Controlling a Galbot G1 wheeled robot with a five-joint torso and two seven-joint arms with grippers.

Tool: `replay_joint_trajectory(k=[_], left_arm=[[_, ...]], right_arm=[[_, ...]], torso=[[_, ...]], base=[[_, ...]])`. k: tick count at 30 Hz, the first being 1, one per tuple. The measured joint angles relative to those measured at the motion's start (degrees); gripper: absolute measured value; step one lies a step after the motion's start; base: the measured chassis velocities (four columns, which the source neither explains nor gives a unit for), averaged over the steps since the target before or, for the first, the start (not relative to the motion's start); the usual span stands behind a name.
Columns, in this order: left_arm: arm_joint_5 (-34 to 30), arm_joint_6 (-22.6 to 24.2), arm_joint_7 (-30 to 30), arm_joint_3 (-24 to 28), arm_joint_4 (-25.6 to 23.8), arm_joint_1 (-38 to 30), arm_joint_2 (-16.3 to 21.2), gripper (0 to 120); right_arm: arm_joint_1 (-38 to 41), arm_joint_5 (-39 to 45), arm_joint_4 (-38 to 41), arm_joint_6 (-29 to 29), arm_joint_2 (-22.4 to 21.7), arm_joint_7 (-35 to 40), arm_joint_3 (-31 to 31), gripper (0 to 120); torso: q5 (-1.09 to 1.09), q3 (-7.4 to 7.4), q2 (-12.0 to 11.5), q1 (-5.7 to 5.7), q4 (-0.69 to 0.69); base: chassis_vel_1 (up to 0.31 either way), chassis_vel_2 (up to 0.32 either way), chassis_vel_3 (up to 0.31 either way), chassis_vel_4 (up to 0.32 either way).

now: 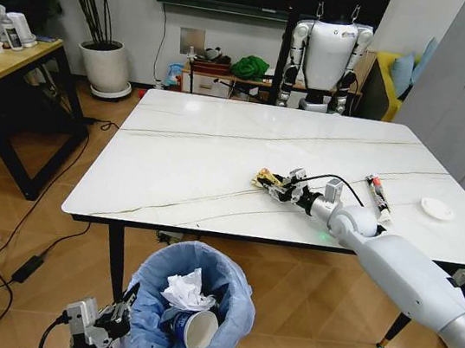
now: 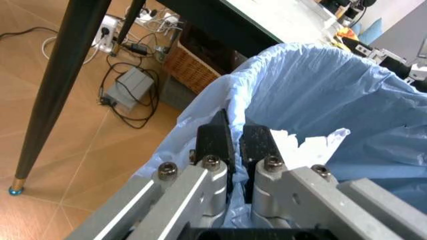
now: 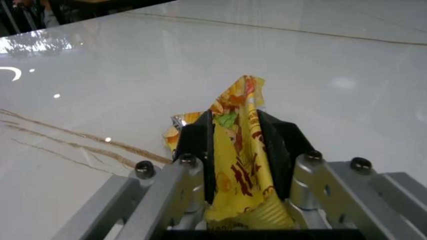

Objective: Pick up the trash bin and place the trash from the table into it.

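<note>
— From your head, what do you see?
— My right gripper [image 1: 277, 183] is over the table [image 1: 218, 154], pinching a yellow wrapper [image 1: 264, 178]. My left gripper [image 1: 112, 321] clamps the trash bin [image 1: 230, 305] rim, below the table's near edge.

— Left wrist?
— Fingers [image 2: 215, 142] closed on the blue bag's edge; tissue [image 2: 303, 147] just beyond.

— Right wrist?
— The wrapper [image 3: 241, 150] is squeezed between my nearly closed fingers [image 3: 195, 145].

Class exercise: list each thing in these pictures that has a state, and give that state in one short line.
Left hand: shut on the trash bin's bag rim.
Right hand: shut on the yellow wrapper.
Trash bin: upright, holding a tissue and a blue cup.
Red-black tube: lying on the table.
White disc: flat on the table.
</note>
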Motion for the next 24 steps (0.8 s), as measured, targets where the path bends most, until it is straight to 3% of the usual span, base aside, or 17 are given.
replay_joint_trajectory(k=[6, 17, 20, 24], left_arm=[[-0.44, 0.00, -0.02, -0.42, -0.09, -0.05, 0.15, 0], [-0.72, 0.03, -0.15, -0.02, -0.10, -0.30, 0.36, 0], [-0.68, 0.03, -0.31, 0.48, -0.10, -0.19, 0.81, 0], [-0.68, 0.04, -0.85, 1.36, -0.30, -0.16, 1.85, 0]], right_arm=[[-0.60, -0.11, -0.02, 0.14, 0.05, -0.09, 0.06, 0], [-1.84, 0.41, 2.57, 0.48, -1.54, -0.30, 1.81, 0], [-2.72, 1.94, 7.24, 1.65, -4.34, -1.00, 4.26, 0], [-4.72, 4.98, 16.44, 4.37, -11.21, -3.54, 6.68, 0]], torso=[[0.00, 0.00, 0.00, 0.00, 0.00], [0.04, 0.01, -0.01, 0.01, 0.00], [-0.01, 0.00, 0.00, 0.01, 0.01], [0.01, 0.00, 0.00, 0.01, -0.02]], base=[[0.000, 0.000, 0.000, 0.000], [0.000, 0.000, 0.000, 0.000], [0.000, 0.000, 0.000, 0.000], [0.000, 0.000, 0.000, 0.000]])
